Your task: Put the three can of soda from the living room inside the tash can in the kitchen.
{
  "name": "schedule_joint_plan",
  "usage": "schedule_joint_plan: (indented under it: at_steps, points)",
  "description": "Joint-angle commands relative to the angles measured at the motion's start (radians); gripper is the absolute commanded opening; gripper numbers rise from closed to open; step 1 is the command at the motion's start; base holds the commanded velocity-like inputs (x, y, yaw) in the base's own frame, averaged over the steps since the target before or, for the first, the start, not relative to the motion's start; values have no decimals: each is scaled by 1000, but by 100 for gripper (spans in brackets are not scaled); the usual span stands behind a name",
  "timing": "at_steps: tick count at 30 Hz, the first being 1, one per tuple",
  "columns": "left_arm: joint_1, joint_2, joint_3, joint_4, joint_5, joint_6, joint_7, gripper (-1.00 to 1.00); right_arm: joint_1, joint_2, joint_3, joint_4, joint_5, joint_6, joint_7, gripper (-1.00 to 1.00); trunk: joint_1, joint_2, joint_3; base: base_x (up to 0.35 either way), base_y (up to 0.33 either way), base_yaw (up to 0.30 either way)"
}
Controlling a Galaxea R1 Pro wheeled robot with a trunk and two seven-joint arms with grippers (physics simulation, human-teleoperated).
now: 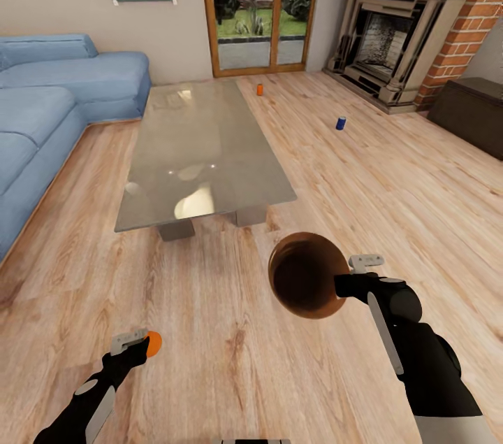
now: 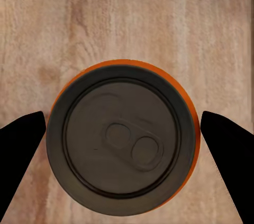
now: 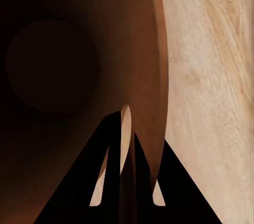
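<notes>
The robot stands in the living room, on the wood floor point(image 1: 230, 360) just short of the near end of the glass-topped coffee table point(image 1: 202, 150). Its left claw point(image 1: 143, 345) holds one orange can point(image 1: 154, 343) between its two fingers; the left wrist view looks straight down on that can's dark top point(image 2: 123, 139), a finger point(image 2: 21, 150) close on either side, floor below. The right claw point(image 1: 349, 283) is closed on the rim of the tash can point(image 1: 307, 276), which hangs tilted with its copper-brown inside facing the camera; in the right wrist view the rim point(image 3: 159, 76) passes between the fingers.

Beyond the coffee table's far right corner a second orange can point(image 1: 260, 89) stands on the floor near the glass doors point(image 1: 260, 7). The blue can point(image 1: 341, 123) stands to the coffee table's right, toward the fireplace point(image 1: 391, 31).

The step in hand looks like loading the first can. The next move probably calls for bringing the left claw over the bucket's mouth, with the bucket turned more upright so the can does not roll out.
</notes>
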Motion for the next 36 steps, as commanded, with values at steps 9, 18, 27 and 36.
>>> schedule_joint_plan:
  at_steps: [9, 18, 27, 36]
  points:
    - [0, 0, 0, 0, 0, 0, -1, -100, 0, 0, 0, 0, -16, 0, 5, -100, -35, 63, 43, 0, 0, 0]
    - [0, 0, 0, 0, 0, 0, -1, -100, 0, 0, 0, 1, -16, 0, 5, -100, -69, 126, 86, 0, 0, 0]
    - [0, 0, 0, 0, 0, 0, -1, -100, 0, 0, 0, 1, -16, 0, 5, -100, -104, 189, 129, 0, 0, 0]
    - [0, 0, 0, 0, 1, 0, -2, -100, 0, 3, 0, 1, -16, 0, 5, -100, -138, 252, 171, 0, 0, 0]
